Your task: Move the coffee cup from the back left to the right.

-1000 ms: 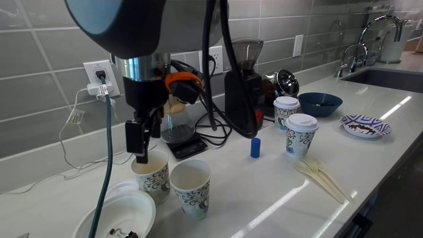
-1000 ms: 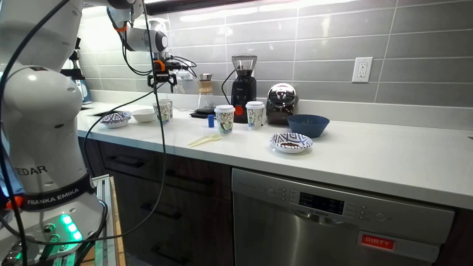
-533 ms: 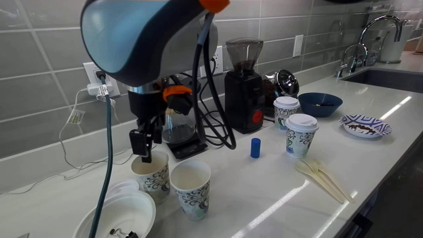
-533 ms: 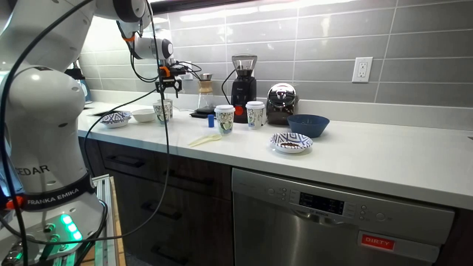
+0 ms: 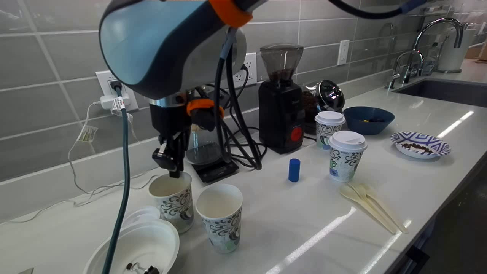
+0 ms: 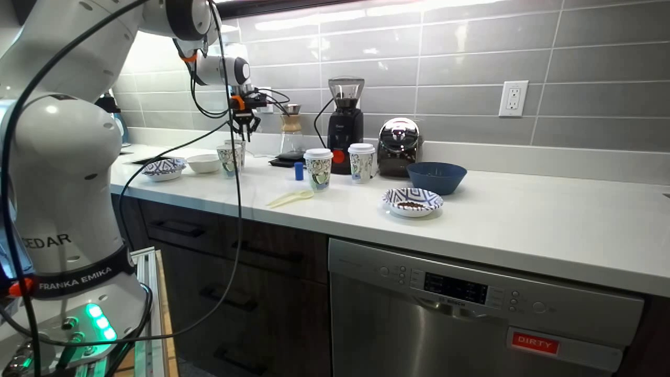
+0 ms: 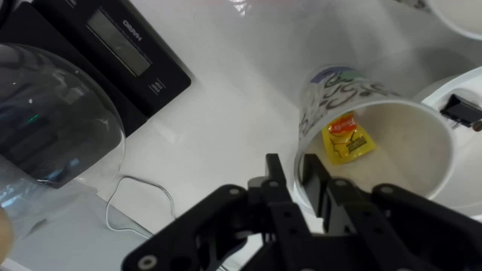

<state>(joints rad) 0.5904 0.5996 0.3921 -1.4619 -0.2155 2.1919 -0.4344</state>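
The coffee cup (image 5: 177,209) is an open paper cup with scroll print and a tan inside, standing upright beside another open cup. A yellow packet (image 7: 348,141) lies inside it, seen in the wrist view. My gripper (image 7: 292,162) straddles the cup's rim, one finger inside the cup and one outside. The jaws are part-way together, with a gap showing between the outer finger and the cup wall (image 7: 335,90). In both exterior views the gripper (image 5: 170,167) sits at the cup's top; in an exterior view the front cup partly hides the coffee cup (image 6: 242,155).
An open paper cup (image 5: 224,228) and a white bowl (image 5: 152,243) stand close by. A glass carafe (image 5: 205,146) on a black scale (image 7: 150,75) is behind. Farther along are a blue cylinder (image 5: 294,170), lidded cups (image 5: 345,167), spoons (image 5: 371,203) and a grinder (image 5: 281,118).
My gripper has come down to the cup's rim, moving right in an exterior view. Its fingers have drawn closer together. The coffee cup has shifted slightly left in an exterior view.
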